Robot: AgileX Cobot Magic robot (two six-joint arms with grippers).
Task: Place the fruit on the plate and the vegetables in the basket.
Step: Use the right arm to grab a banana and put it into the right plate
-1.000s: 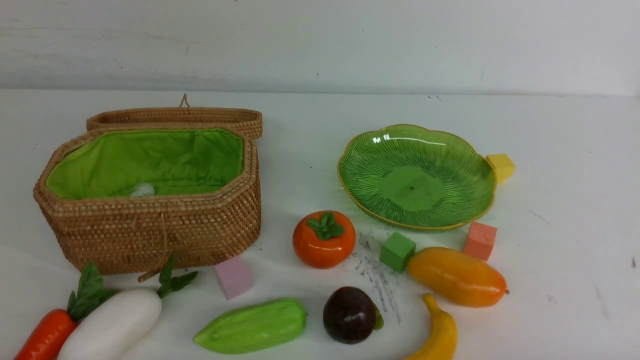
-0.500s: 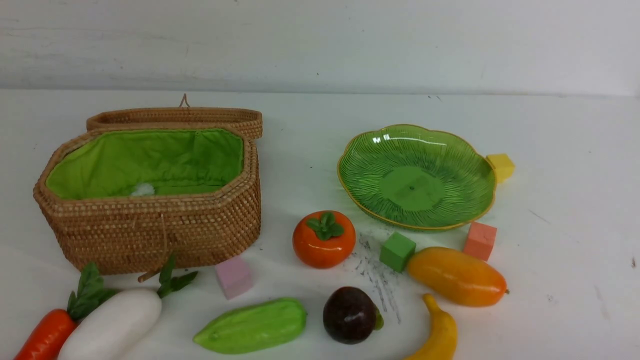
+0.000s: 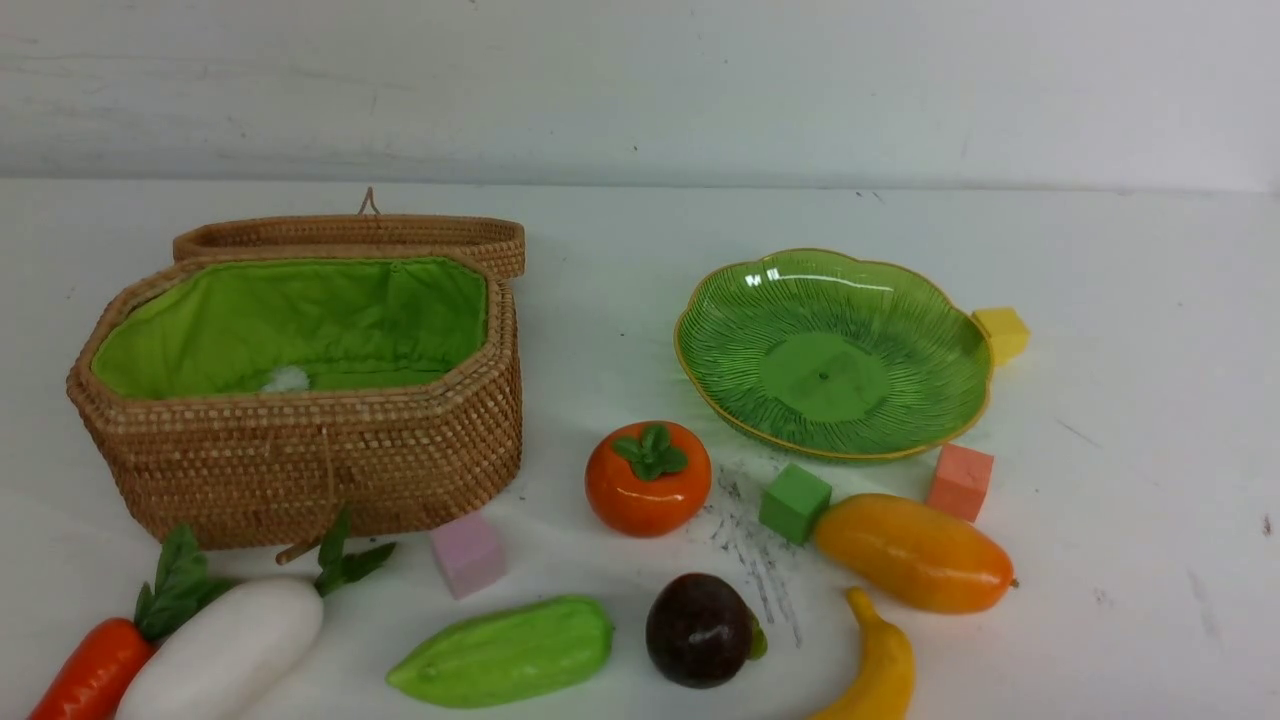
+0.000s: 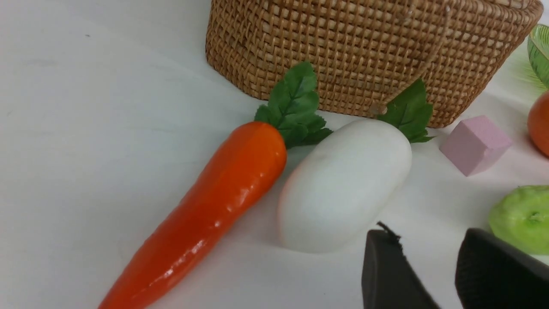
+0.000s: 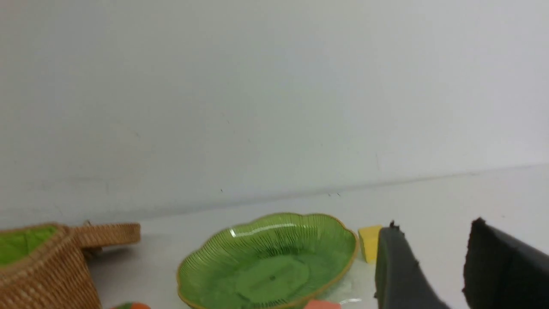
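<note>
Plainly, nothing is sorted yet: the white radish [image 4: 343,184] lies at the near left corner of the bench [image 3: 1150,300], just ahead of the left tool [image 4: 429,242], its long axis toward the wicker basket [image 4: 364,56], with the carrot [image 4: 206,210] alongside. Both tools stand parted and empty; the right tool [image 5: 435,234] faces the green plate [image 5: 266,262]. The carrot's tip is cut off.

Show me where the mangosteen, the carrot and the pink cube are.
mangosteen [image 3: 698,630]: front view, middle of its dark purple body.
carrot [image 4: 206,214]: left wrist view, middle of its orange body.
pink cube [image 3: 467,553]: front view, on its near face.
</note>
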